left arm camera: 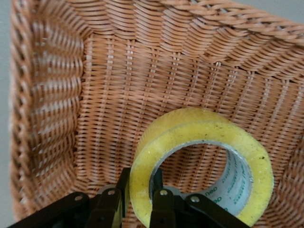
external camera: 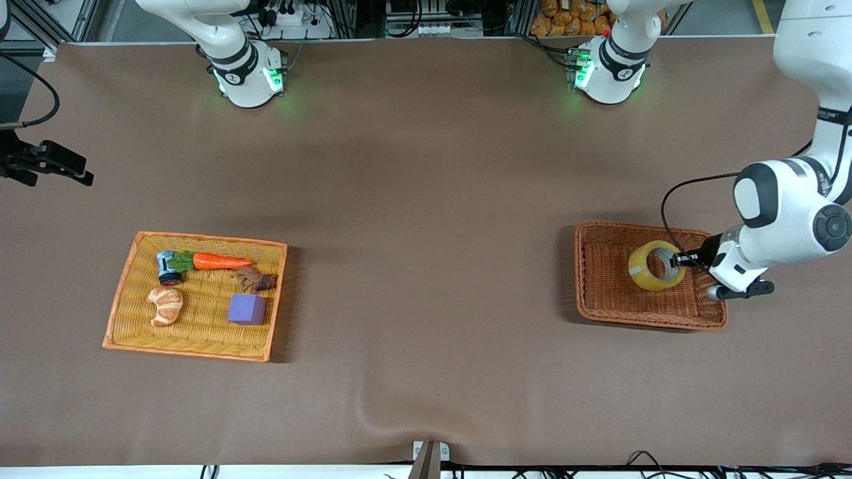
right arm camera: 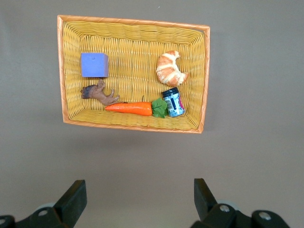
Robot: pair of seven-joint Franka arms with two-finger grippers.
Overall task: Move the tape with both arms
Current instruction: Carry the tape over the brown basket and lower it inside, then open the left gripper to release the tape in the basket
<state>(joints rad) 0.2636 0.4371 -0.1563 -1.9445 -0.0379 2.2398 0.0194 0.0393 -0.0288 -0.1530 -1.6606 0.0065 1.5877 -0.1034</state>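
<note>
Left gripper (left arm camera: 137,204) pinches tape (external camera: 656,265) (fingertips hidden, seemingly lifted)

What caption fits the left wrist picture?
Left gripper shut on the yellow tape roll's wall, over the brown wicker basket.

My matt black plastic fingers (left arm camera: 161,209) pinch glossy, translucent yellow tape (left arm camera: 202,164) (printed paper core inside). Below it, a rough woven wicker basket (left arm camera: 57,118); the brown table (external camera: 426,199) looks like matt cloth.
</note>
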